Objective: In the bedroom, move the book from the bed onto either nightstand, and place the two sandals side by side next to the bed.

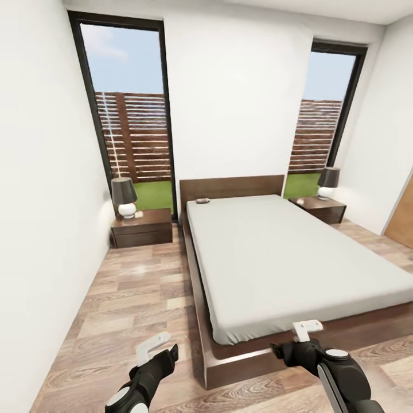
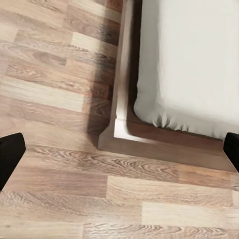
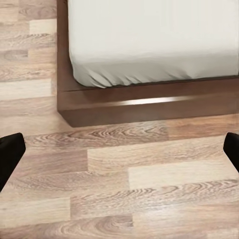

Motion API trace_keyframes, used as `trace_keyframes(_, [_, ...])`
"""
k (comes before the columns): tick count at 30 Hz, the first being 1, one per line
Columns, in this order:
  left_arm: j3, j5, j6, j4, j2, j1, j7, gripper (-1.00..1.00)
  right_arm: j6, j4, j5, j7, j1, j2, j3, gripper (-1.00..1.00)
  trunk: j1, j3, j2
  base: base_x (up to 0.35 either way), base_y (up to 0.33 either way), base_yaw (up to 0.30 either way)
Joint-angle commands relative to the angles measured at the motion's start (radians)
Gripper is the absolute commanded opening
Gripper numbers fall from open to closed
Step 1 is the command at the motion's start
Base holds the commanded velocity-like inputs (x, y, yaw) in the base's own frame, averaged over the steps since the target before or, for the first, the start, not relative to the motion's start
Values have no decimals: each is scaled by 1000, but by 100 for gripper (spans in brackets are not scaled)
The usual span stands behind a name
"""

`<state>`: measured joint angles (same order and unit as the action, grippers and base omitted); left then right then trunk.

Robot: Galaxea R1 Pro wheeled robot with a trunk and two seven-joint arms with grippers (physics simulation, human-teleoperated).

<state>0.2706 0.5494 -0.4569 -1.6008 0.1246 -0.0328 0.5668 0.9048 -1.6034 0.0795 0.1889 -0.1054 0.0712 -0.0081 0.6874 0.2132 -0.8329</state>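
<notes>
I face the foot of the bed (image 1: pixel 287 258), a pale grey mattress in a low dark wooden frame with a flat headboard. The book (image 1: pixel 202 201) lies as a small dark shape on the mattress's far left corner, by the headboard. One nightstand (image 1: pixel 141 228) stands left of the bed's head, another nightstand (image 1: pixel 319 208) to its right. My left gripper (image 1: pixel 164 354) hangs open over the floor beside the bed's near left corner. My right gripper (image 1: pixel 289 348) is open just before the frame's foot edge. The blue sandals are out of view.
Each nightstand carries a dark-shaded lamp (image 1: pixel 124 197), the other lamp (image 1: pixel 328 182) on the right. Tall glass openings flank the headboard wall. A white wall (image 1: pixel 40 229) bounds a strip of plank floor (image 1: pixel 137 287) left of the bed. A brown door (image 1: pixel 404 218) shows at the right edge.
</notes>
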Motion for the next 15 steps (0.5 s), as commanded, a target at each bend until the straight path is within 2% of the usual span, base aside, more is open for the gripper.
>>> trace_keyframes(1, [1, 7, -1, -1, 0, 1, 9, 100, 4, -1, 9, 8, 0, 0, -1, 100, 0, 1, -1, 0, 0, 261])
trace_keyframes(15, [0, -2, 3, 1, -5, -4, 10, 100, 3, 0, 9, 8, -1, 3, -2, 100, 0, 1, -1, 5, 17, 277])
